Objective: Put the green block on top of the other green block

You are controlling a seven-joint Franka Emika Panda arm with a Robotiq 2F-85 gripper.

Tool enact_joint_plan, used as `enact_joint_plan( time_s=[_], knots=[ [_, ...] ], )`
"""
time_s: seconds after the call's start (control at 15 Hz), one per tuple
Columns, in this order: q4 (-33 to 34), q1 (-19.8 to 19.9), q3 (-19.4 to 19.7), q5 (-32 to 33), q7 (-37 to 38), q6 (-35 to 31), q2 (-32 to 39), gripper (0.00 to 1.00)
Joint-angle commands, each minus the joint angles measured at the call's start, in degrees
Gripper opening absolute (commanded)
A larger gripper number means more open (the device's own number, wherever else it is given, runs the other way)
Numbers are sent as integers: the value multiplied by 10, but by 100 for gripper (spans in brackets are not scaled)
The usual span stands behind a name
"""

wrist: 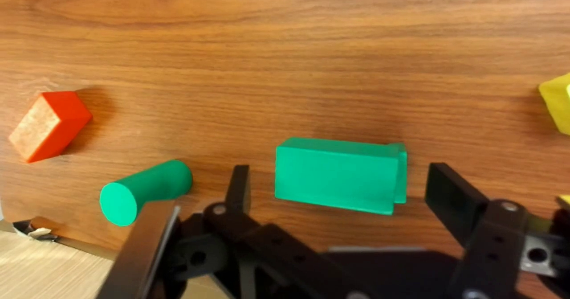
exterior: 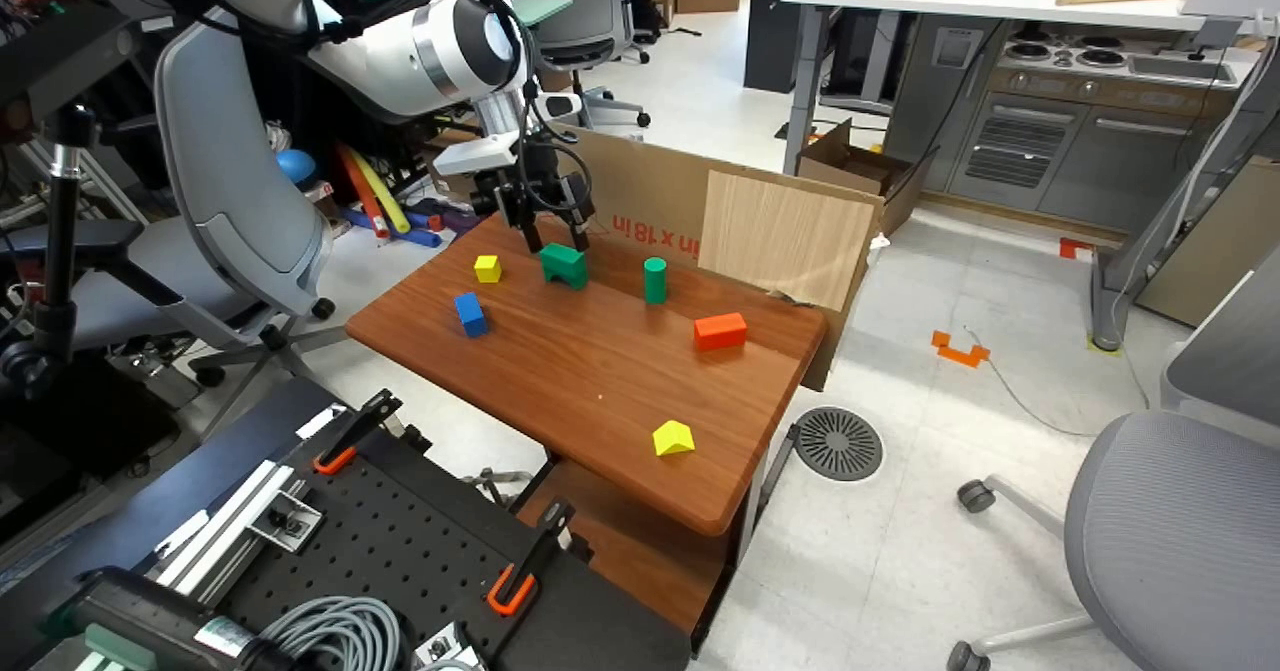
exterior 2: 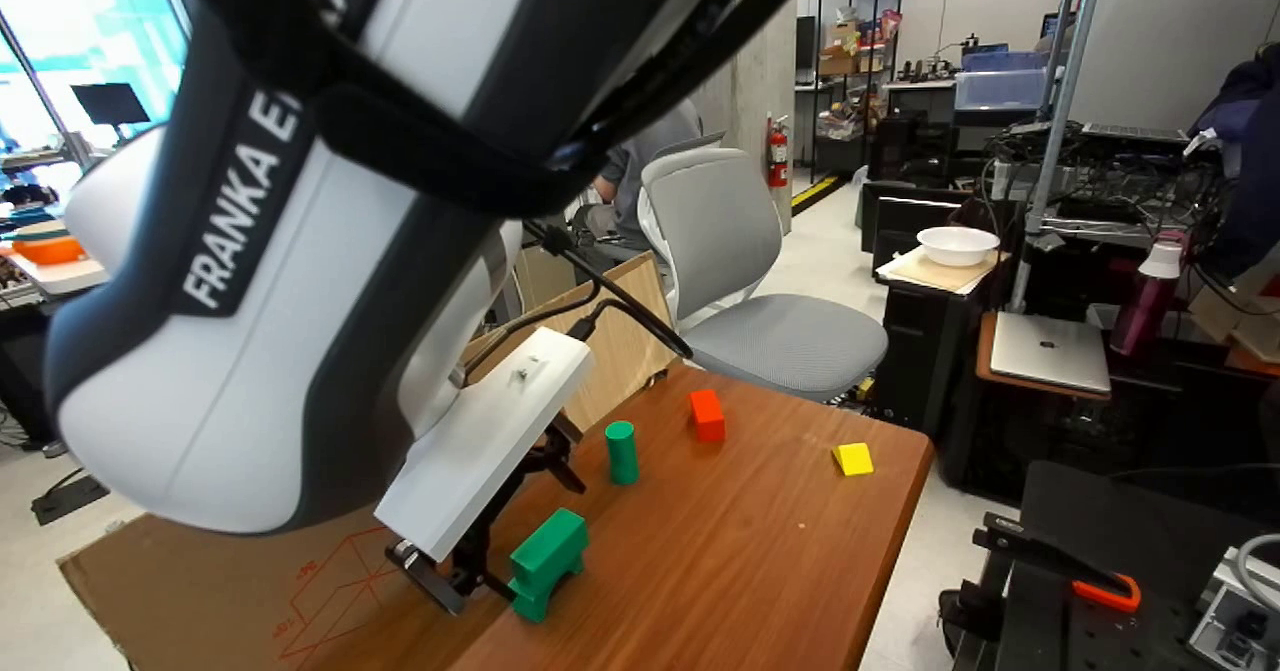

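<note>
The green block (exterior 2: 550, 543), a rectangular block, lies on top of the other green block (exterior 2: 534, 599), which has an arched underside. In the wrist view the upper green block (wrist: 335, 176) covers most of the other green block (wrist: 401, 174), whose end shows at the right. Both also stand stacked in an exterior view (exterior: 566, 259). My gripper (wrist: 338, 183) is open, with one finger left and one right of the stack and a gap on each side. In an exterior view the gripper (exterior: 557, 238) is just above and behind the stack.
A green cylinder (exterior: 655, 281) stands upright beside the stack. A red block (exterior: 720, 331), a blue block (exterior: 470, 314), a yellow block (exterior: 487, 269) and another yellow block (exterior: 673, 438) lie on the wooden table (exterior: 560, 391). A cardboard panel (exterior: 640, 186) stands along the table's back edge.
</note>
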State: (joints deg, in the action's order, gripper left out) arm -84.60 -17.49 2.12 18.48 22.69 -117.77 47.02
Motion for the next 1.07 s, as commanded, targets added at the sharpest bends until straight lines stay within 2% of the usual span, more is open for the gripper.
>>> enact_joint_plan(
  time_s=[0.0, 0.2, 0.4, 0.8, 1.0],
  knots=[
    [12, 7, 0, -19, -6, 23, 2, 100],
    [-8, 28, -3, -40, -14, 15, -22, 100],
    [-65, 59, -9, -70, -39, -14, -80, 100],
    [-174, 140, -38, -180, -156, -26, -210, 100],
    [-240, 161, -27, -202, -183, -43, -268, 100]
  ],
)
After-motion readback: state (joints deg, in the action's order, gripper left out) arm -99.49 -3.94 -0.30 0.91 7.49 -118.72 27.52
